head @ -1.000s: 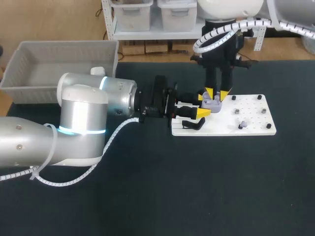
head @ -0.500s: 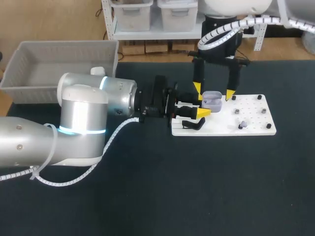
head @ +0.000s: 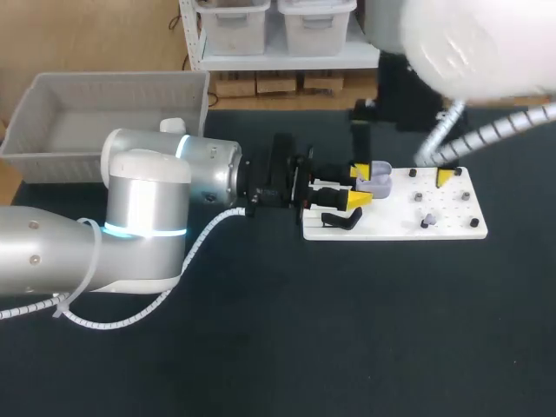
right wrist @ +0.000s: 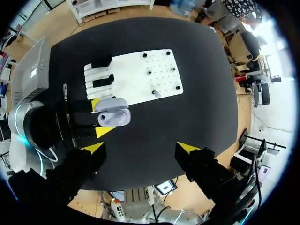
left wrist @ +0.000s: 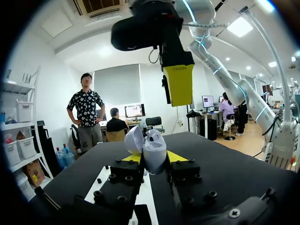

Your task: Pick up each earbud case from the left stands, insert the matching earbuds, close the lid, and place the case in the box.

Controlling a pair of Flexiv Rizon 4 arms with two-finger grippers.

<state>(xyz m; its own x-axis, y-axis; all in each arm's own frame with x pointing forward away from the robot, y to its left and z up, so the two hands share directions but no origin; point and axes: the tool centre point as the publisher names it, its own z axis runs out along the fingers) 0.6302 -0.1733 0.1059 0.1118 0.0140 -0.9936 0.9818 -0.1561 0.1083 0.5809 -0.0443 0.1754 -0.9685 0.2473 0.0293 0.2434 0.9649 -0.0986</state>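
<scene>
Gripping the open earbud case (left wrist: 151,146), left end effector (left wrist: 154,157) sits below wide-spread right end effector (right wrist: 140,148).

Head camera looks down from behind; left wrist sits low, close; right wrist hangs high overhead; all share the earbud case (head: 375,180).

The earbud case (head: 379,180) sits in the left claw (head: 359,184) at the board's (head: 443,221) left end, with the bin (head: 95,122) far left.

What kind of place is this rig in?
Likely a robotics lab bench: left arm and right arm over a dark table, a white pegged fixture board, the left gripper shut on a lilac earbud case, and a grey box.
</scene>
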